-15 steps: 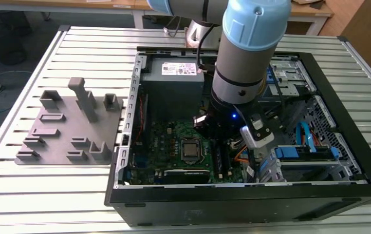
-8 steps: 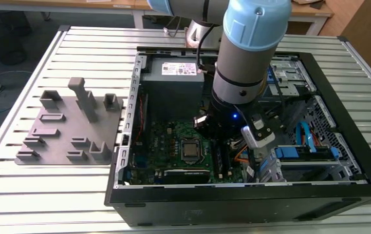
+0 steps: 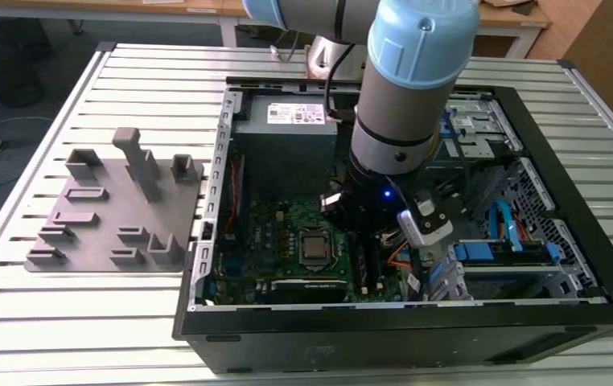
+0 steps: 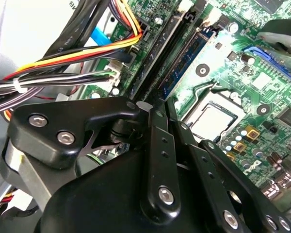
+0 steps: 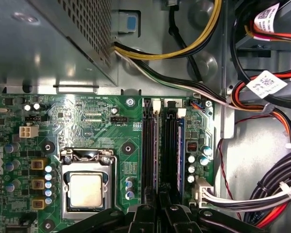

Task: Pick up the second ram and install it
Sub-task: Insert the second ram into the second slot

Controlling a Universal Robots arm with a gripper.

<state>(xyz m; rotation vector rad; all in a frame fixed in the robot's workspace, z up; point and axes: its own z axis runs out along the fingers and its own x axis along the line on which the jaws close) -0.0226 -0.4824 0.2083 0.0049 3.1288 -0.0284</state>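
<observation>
In both wrist views my gripper (image 5: 159,208) (image 4: 163,108) is down over the motherboard's memory slots, its black fingers shut on the second ram. The second ram (image 5: 156,145) (image 4: 157,58) is seen edge-on as a long dark strip running out from between the fingers along a black slot; whether it is fully seated I cannot tell. The other memory stick (image 5: 180,145) (image 4: 189,53), with a blue edge, stands in a neighbouring slot. In the exterior view the arm's wrist (image 3: 392,145) reaches into the open computer case (image 3: 392,330).
The processor socket (image 5: 86,187) (image 4: 211,119) lies beside the slots. Cable bundles (image 5: 262,189) (image 4: 63,68) crowd their other side. The power supply (image 3: 285,137) fills the case's far left corner. A grey fixture block (image 3: 113,209) sits on the slatted table at the exterior view's left.
</observation>
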